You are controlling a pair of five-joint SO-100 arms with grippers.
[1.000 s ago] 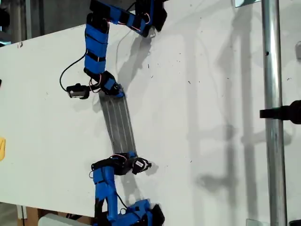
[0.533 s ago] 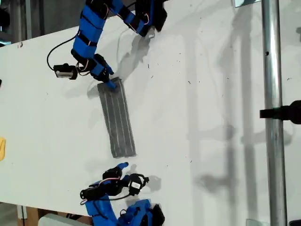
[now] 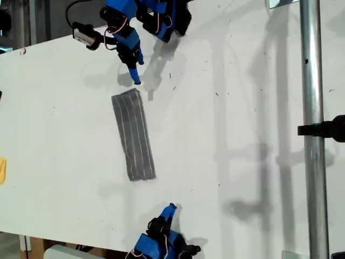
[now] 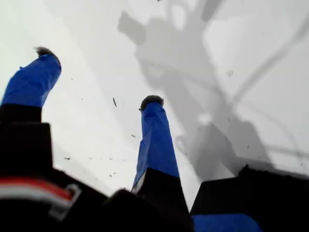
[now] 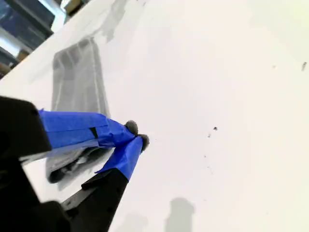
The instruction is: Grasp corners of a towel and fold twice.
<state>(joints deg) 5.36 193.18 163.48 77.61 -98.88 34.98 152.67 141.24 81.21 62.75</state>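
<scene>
The white table (image 3: 242, 135) carries the towel (image 3: 133, 135), a narrow striped strip lying flat, beyond and to one side of my second gripper (image 5: 137, 134), whose jaws meet at the tips with nothing between them. My first gripper (image 4: 99, 76) is spread wide, holding nothing, with only bare table ahead of it. Neither claw touches a corner. Judging by its slim shape, the folding looks done, with at most a tidy-up left

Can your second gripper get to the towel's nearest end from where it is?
Probably yes. Only bare table lies between my second gripper and the towel. Its jaws are shut, so they would need opening first.
</scene>
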